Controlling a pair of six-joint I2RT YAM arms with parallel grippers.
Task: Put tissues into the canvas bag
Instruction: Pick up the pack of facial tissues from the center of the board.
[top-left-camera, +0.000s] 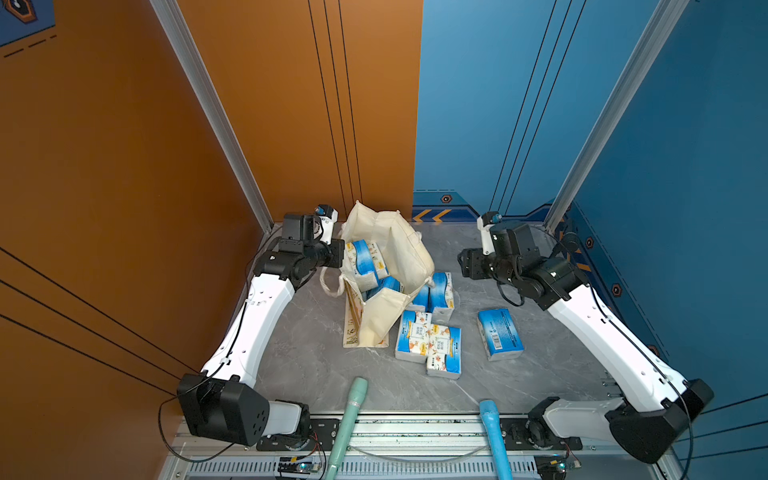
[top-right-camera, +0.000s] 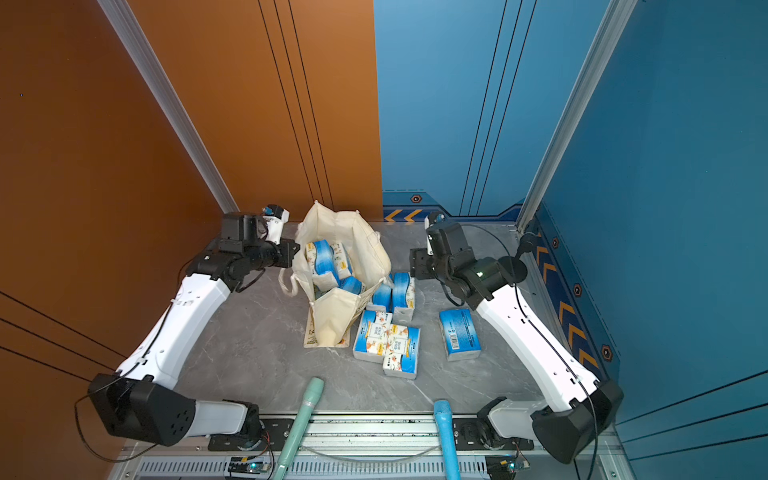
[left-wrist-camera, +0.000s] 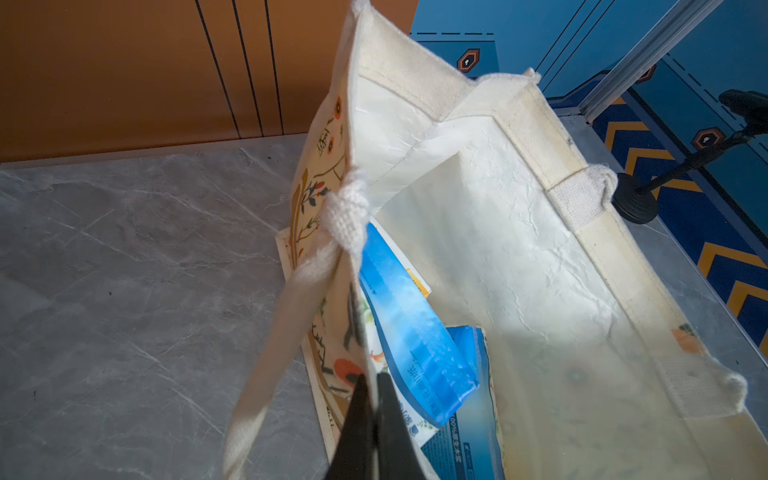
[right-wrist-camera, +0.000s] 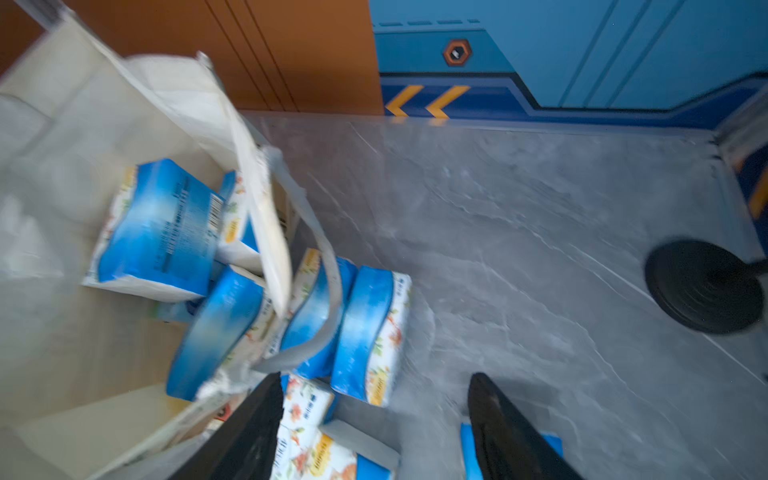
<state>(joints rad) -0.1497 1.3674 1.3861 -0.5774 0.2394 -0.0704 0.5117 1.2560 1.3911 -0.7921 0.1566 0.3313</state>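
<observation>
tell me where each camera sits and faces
Top views: high over the near edge, looking down on table, canvas bag, tissues; both arms show.
Left wrist: on the left arm, facing into the canvas bag; left gripper shut on its rim.
Right wrist: on the right arm, facing tissues beside the bag; right gripper open.
Shared: both wrist views show the bag's inside and the black stand.
</observation>
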